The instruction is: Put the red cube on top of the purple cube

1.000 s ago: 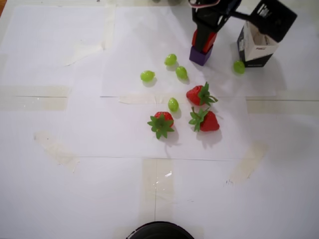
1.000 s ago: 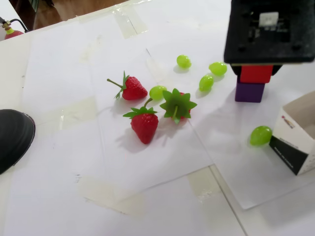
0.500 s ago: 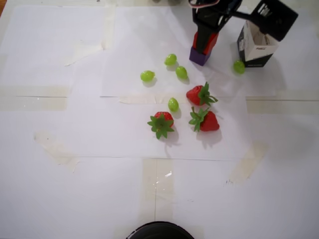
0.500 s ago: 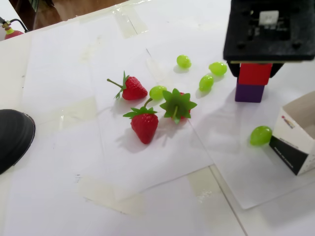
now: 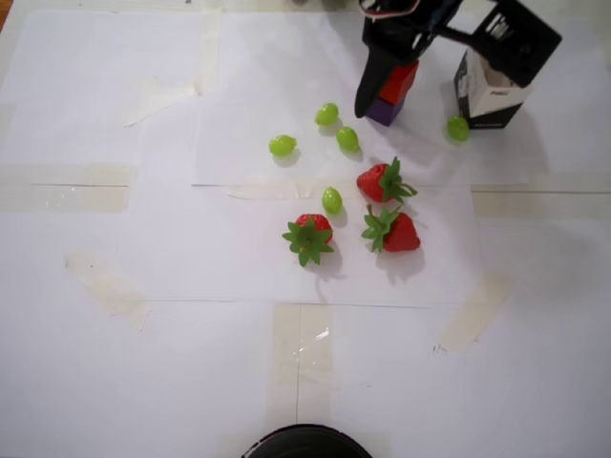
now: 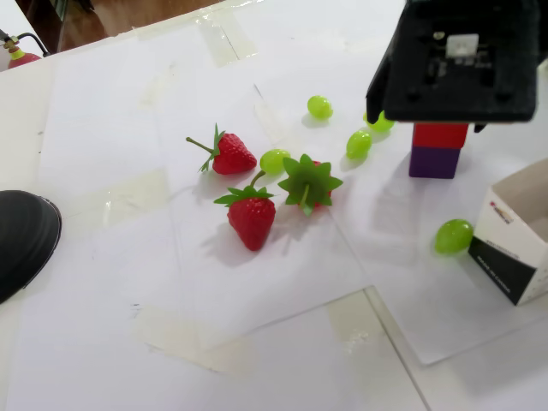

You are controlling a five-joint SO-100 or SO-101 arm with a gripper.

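Change in the gripper: we see that the gripper [image 5: 382,81] has spread since half a second ago; in the overhead view one dark finger [image 5: 368,91] now angles out to the left of the stack, where before both fingers hugged the red cube.
Change in the fixed view: the black gripper body has come lower and further left, and it now covers part of the green grape [image 6: 377,122] that stood clear a moment ago.
Red cube: we find the red cube [image 5: 399,79] resting on top of the purple cube [image 5: 385,111], its edges close to flush in the fixed view [image 6: 440,135] over [image 6: 433,162].
Pincer state: the jaws stand apart, and we see no finger pressing on the red cube.
Stack position: it sits at the far end of the white paper [image 5: 239,114], just left of the open carton box [image 5: 485,95] in the overhead view.
Unchanged: the three strawberries [image 5: 393,231] and the other grapes lie where they lay earlier.
Hidden in the overhead view: we see only a sliver of the purple cube beneath the red one and the arm.
Hidden in the fixed view: the gripper body blocks the top of the red cube, and the fingertips poke out on either side of it.
Cut off: the carton box runs past the right edge of the fixed view, and a dark round object [image 6: 21,240] is cropped at the left edge.
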